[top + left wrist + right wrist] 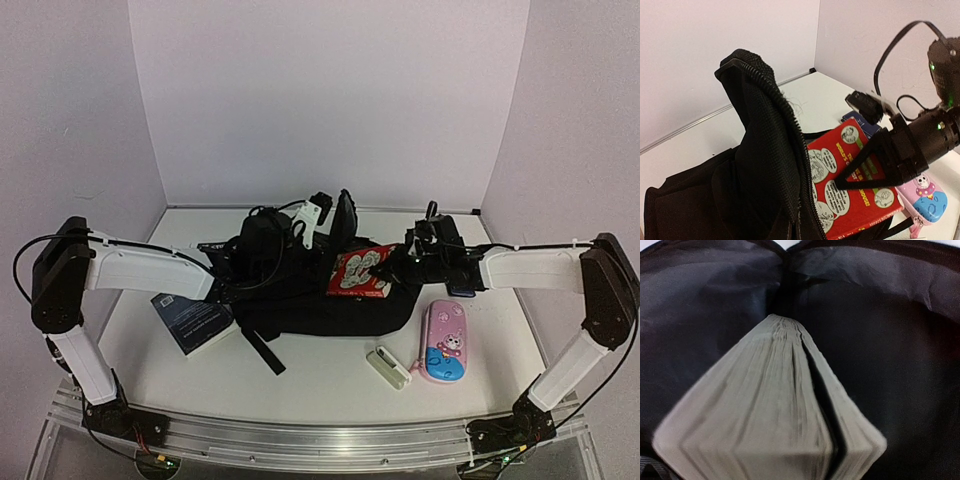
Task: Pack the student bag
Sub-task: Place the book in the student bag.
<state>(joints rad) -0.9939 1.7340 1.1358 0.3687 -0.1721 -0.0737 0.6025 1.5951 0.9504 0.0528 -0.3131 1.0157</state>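
At the middle of the table (pixel 320 390) lies the black fabric bag (pixel 330 308), mouth open. My left hand (pixel 228 275) is clenched on its zipper edge; my right hand (pixel 398 264) grasps a red book (pixel 358 272), cover writing too blurred to read.

We saw the bag (pixel 330 312) lying mid-tabletop (pixel 320 385), its fabric bunched up near the middle at the back. The right end effector (pixel 393 268) gripped a red book (pixel 358 270) resting on the bag's right part. The left end effector (pixel 228 278) met the bag's left side; we could not make out its grip. Nearer lay a dark book (pixel 195 322), a small white box (pixel 388 367) and a pink pencil case (pixel 445 343).
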